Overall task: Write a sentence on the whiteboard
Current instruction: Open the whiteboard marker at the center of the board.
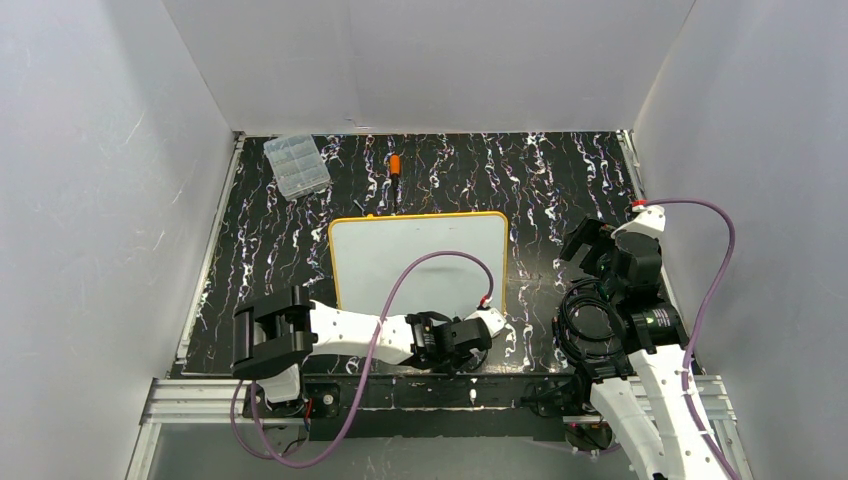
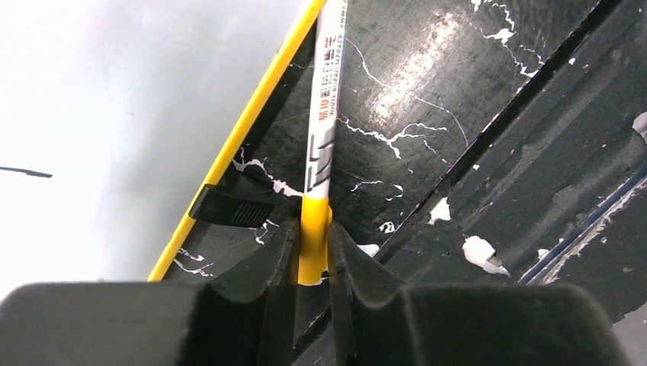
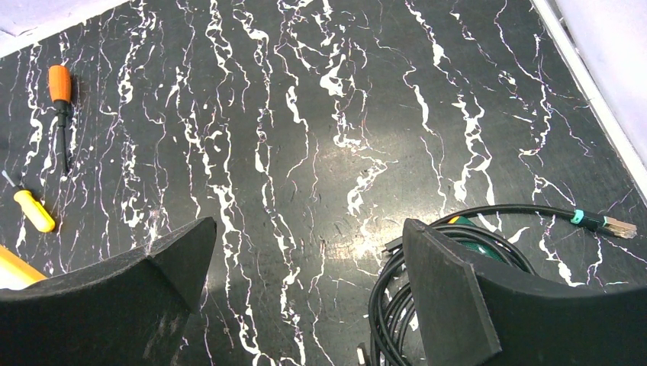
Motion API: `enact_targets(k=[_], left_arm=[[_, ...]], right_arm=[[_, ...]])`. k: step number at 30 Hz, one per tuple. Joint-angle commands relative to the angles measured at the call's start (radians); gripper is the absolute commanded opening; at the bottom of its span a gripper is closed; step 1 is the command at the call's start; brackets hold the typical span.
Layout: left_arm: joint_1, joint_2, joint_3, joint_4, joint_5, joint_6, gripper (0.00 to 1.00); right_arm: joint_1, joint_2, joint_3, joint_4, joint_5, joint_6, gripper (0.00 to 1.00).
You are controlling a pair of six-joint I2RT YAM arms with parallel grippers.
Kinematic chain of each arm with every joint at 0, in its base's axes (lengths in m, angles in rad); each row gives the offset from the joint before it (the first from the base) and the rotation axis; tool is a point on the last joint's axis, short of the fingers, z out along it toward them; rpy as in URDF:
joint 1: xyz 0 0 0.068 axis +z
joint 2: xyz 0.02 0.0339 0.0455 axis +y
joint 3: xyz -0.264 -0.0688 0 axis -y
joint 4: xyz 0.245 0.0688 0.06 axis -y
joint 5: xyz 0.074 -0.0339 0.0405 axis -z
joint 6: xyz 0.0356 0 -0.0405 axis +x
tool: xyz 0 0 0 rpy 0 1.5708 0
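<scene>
Black marbled table [image 1: 560,190], veined white, enclosed on 3 sides by pale grey walls [image 1: 100,150].

Item 1: the whiteboard [image 1: 420,255] lies flat at mid-table, directly beyond and to the left of the left claw [image 2: 313,236]. Its yellow rim runs diagonally just left of that claw in the left wrist view. 1 short dark stroke shows on the white surface, well left of the claw. No words can be read on the board from any view.

Item 2: the left arm lies low along the near edge of the table, with its claw at the board's near right corner. The 2 fingers [image 2: 278,267] are pressed together on the yellow end of a marker [image 2: 322,114]. The white printed barrel runs straight ahead of the claw, on the table, just beside the rim. A small black ribbed piece [image 2: 233,204] sits left of the fingertips, against the rim; what it is cannot be told.

Item 3: the right claw [image 3: 309,229] hangs above bare table, right of the board, jaws wide apart and holding nothing. A coiled black cable [image 3: 389,305] lies below its right finger, the plug [image 3: 614,225] further right.

Item 4: an orange-handled screwdriver [image 3: 59,84] and a yellow-handled screwdriver [image 3: 34,210] lie far left of the right claw. A clear compartment box [image 1: 296,165] sits well beyond the left claw, at the far left.
</scene>
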Motion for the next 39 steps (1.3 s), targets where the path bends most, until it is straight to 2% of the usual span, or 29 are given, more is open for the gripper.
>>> enact_targets(k=[1,4,9,15,19,23,26,29,35,39], left_arm=[[-0.006,-0.004,0.012,-0.045,-0.024,-0.003,0.11],[-0.008,-0.036,-0.015,-0.013,0.006,0.022,0.00],[-0.034,-0.120,-0.087,0.100,0.148,0.125,0.00],[-0.037,-0.233,-0.145,0.156,0.341,0.195,0.00],[-0.037,-0.314,-0.136,0.154,0.366,0.181,0.00],[-0.023,-0.407,-0.063,0.060,0.295,0.193,0.00],[0.019,-0.459,0.003,-0.044,0.321,0.225,0.00],[0.096,-0.519,0.052,-0.130,0.396,0.275,0.00],[0.364,-0.605,0.100,-0.269,0.620,0.408,0.00],[0.429,-0.616,0.109,-0.287,0.701,0.463,0.00]], right_arm=[[-0.003,-0.013,0.004,0.039,-0.003,-0.007,1.00],[-0.003,-0.012,0.024,0.017,-0.013,-0.007,1.00],[-0.003,-0.008,0.125,-0.065,-0.024,-0.008,1.00],[-0.003,-0.025,0.218,-0.128,-0.035,-0.009,1.00],[-0.003,-0.040,0.238,-0.122,-0.101,-0.032,1.00],[-0.003,-0.006,0.251,-0.092,-0.315,-0.068,1.00],[-0.003,0.081,0.302,-0.105,-0.535,-0.091,1.00],[-0.003,0.181,0.382,-0.163,-0.752,-0.113,1.00],[-0.001,0.267,0.429,-0.191,-1.098,-0.123,1.00],[0.000,0.303,0.409,-0.188,-1.249,-0.124,0.91]])
